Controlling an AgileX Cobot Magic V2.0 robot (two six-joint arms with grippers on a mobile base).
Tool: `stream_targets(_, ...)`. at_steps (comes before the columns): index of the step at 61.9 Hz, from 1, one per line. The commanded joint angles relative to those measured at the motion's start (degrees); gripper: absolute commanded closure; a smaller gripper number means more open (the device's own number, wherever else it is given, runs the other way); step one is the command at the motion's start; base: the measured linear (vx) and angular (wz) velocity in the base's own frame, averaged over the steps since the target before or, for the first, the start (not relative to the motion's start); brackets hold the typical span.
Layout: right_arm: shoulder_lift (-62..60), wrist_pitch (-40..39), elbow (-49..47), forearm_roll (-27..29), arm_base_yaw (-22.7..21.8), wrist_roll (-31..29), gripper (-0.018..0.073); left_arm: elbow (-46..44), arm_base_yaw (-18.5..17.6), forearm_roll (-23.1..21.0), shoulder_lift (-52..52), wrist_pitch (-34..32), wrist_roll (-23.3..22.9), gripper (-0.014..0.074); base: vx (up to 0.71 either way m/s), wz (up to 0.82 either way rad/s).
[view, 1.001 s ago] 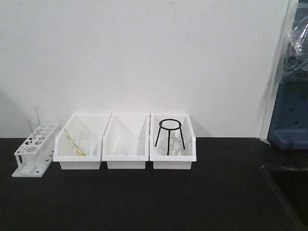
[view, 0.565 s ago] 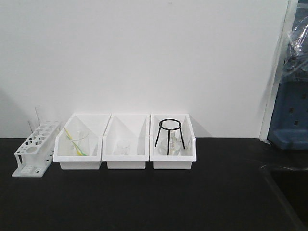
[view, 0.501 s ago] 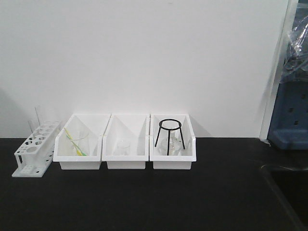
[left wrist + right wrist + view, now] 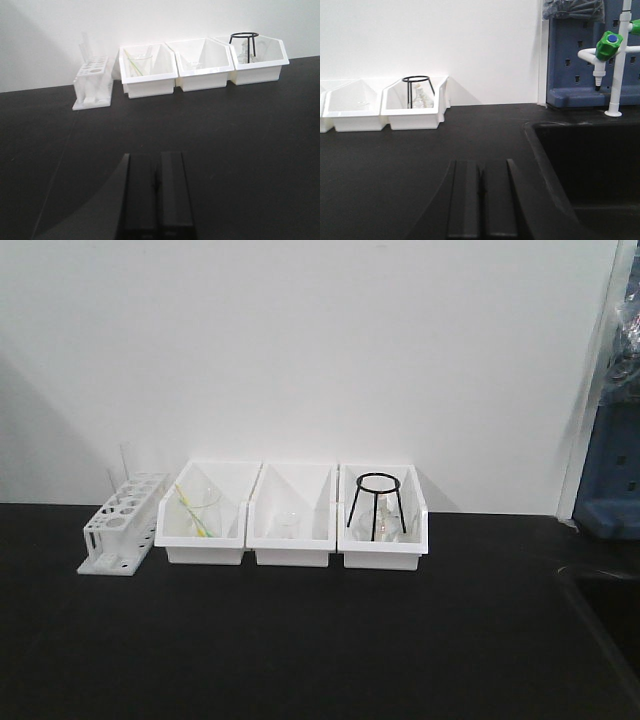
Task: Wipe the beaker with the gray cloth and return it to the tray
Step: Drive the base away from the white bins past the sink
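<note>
The left hand (image 4: 156,167) hangs low over the black worktop (image 4: 240,130), its two dark fingers pressed together and pinching nothing. Far ahead of it, against the white wall, stand three white bins in a row. The one straight ahead (image 4: 150,87) holds large clear glassware with yellow-green rods (image 4: 135,65). The next bin to its right (image 4: 205,80) holds a small clear glass (image 4: 192,64); whether that is the beaker cannot be told. The last bin (image 4: 255,75), far off to the hand's right, holds a black ring stand (image 4: 244,42). A white tube rack (image 4: 92,82) stands just left of the row.

The right hand (image 4: 480,172) is also pressed together and empty, low over the worktop. A sink (image 4: 590,165) opens just to its right, with a green-tipped tap (image 4: 607,45) beyond it. The ring stand's bin lies ahead to the left.

Cloth and tray show in no view.
</note>
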Motion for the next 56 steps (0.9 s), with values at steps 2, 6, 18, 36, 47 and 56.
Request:
stream_targets(2, 0.01, -4.88, 0.83, 0.0, -0.34, -0.03, 0.0564, -0.44, -0.05, 0.01, -0.22, -4.32, -0.33, 0.0602, -0.27, 0.14)
stream_targets(6, 0.01, -4.88, 0.83, 0.0, -0.34, -0.03, 0.0564, -0.44, -0.05, 0.01, -0.22, -4.32, -0.33, 0.0602, -0.27, 0.1)
stream_targets(18, 0.01, -4.88, 0.83, 0.0, -0.34, -0.03, 0.0564, -0.44, -0.05, 0.01, -0.22, -4.32, -0.33, 0.0602, -0.31, -0.08)
stream_targets(36, 0.01, -4.88, 0.83, 0.0, -0.34, -0.03, 0.0564, -0.44, -0.05, 0.01, -0.22, -4.32, -0.33, 0.0602, -0.36, -0.36)
stream_targets(47, 0.01, -4.88, 0.83, 0.0, -0.34, -0.03, 0.0564, -0.44, -0.05, 0.01, -0.22, -4.32, -0.33, 0.0602, -0.38, -0.56)
stream_targets(56, 0.01, -4.88, 0.83, 0.0, -0.34, -0.03, 0.0564, -0.44, -0.05, 0.01, -0.22, -4.32, -0.33, 0.0602, -0.38, -0.59)
